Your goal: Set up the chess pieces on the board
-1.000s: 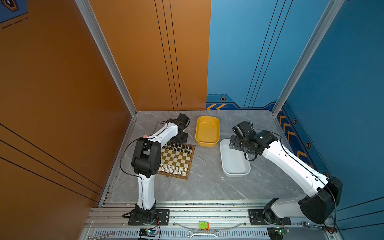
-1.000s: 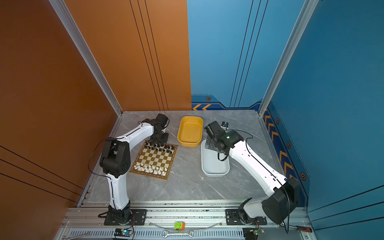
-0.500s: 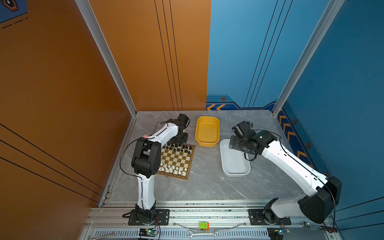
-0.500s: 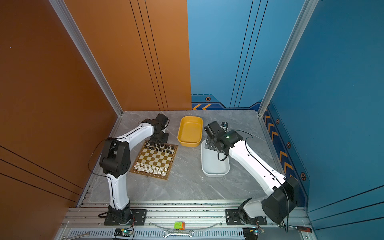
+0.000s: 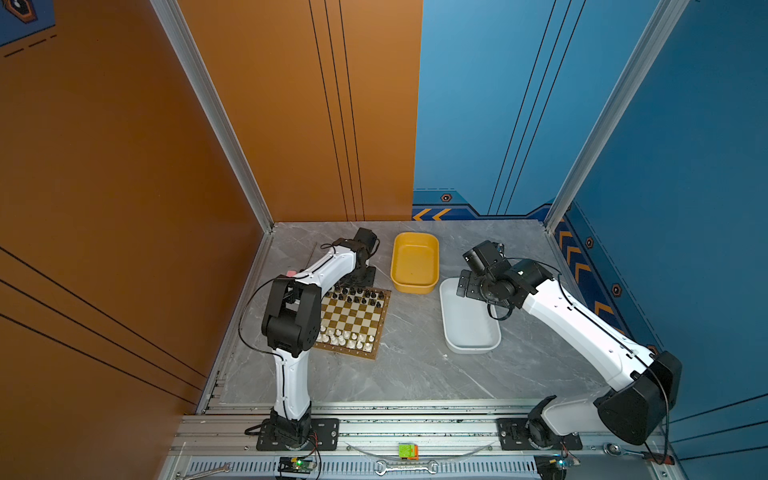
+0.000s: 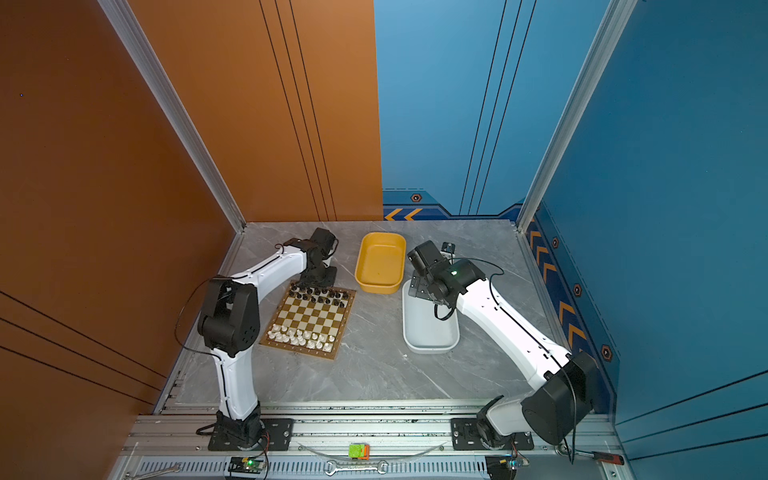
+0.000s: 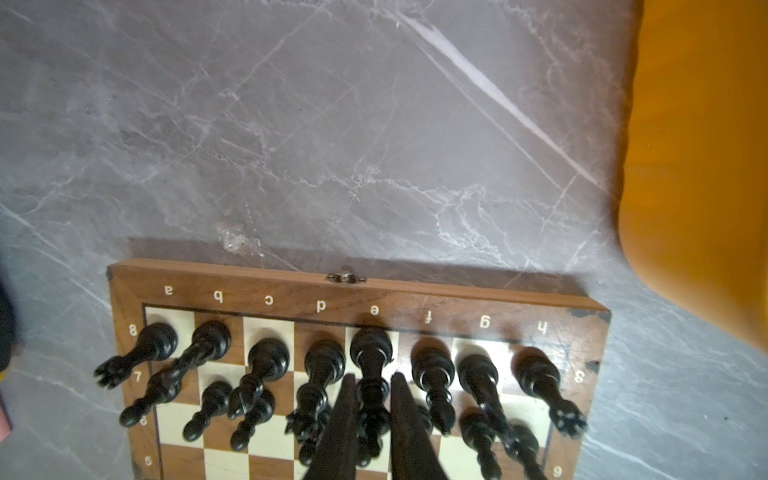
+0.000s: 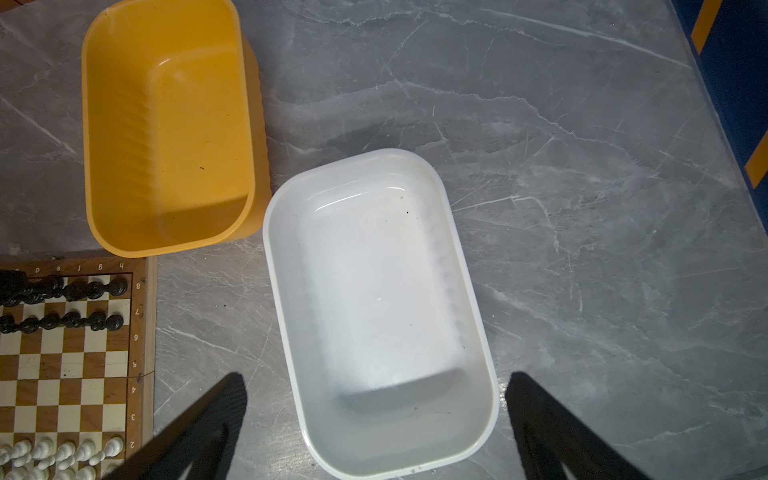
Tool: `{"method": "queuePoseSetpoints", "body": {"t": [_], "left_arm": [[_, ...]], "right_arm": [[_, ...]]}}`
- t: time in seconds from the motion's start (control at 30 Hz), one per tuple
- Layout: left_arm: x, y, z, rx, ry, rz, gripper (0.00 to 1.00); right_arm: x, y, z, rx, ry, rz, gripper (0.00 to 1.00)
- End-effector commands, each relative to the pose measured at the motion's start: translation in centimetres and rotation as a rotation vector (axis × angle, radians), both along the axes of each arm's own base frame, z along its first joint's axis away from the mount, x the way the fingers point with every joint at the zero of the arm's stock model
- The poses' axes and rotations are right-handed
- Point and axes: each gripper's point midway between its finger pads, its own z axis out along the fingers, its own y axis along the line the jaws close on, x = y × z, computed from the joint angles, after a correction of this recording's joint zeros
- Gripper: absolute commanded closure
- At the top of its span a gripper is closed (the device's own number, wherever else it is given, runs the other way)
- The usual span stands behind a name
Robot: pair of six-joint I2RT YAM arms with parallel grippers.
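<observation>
The board [image 5: 353, 319] lies on the left of the table in both top views [image 6: 309, 318]. Black chess pieces [image 5: 357, 293] fill its two far rows and white chess pieces [image 5: 347, 338] its two near rows. My left gripper [image 7: 372, 379] hangs over the far row. Its fingers [image 7: 345, 411] are shut on the tall black piece [image 7: 371, 353] on the e8 square. My right gripper [image 8: 376, 377] is open above the white tub [image 8: 374, 270], holding nothing. In a top view it sits at the tub's far end [image 5: 467, 286].
An empty yellow tub [image 5: 414, 286] stands just right of the board's far corner, and it also shows in the right wrist view [image 8: 166, 124]. The empty white tub [image 5: 471, 332] lies right of it. Booth walls close in the left, back and right sides.
</observation>
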Motion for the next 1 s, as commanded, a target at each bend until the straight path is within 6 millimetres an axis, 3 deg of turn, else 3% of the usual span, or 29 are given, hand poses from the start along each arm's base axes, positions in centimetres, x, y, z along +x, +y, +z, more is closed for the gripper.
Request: {"method": "queuePoseSetpoints", "body": {"t": [0.0, 0.6, 0.97], "left_arm": [[-1.3, 0.2, 0.1, -0.019, 0.041, -0.001, 0.93], [-2.1, 0.7, 0.6, -0.009, 0.045, 0.000, 0.93], [-1.9, 0.1, 1.1, -0.023, 0.031, -0.006, 0.74]], "right_arm": [[0.2, 0.3, 0.6, -0.002, -0.012, 0.014, 0.00], [-0.7, 0.5, 0.4, 0.004, -0.026, 0.008, 0.00], [-1.2, 0.2, 0.4, 0.007, -0.036, 0.003, 0.00]]}}
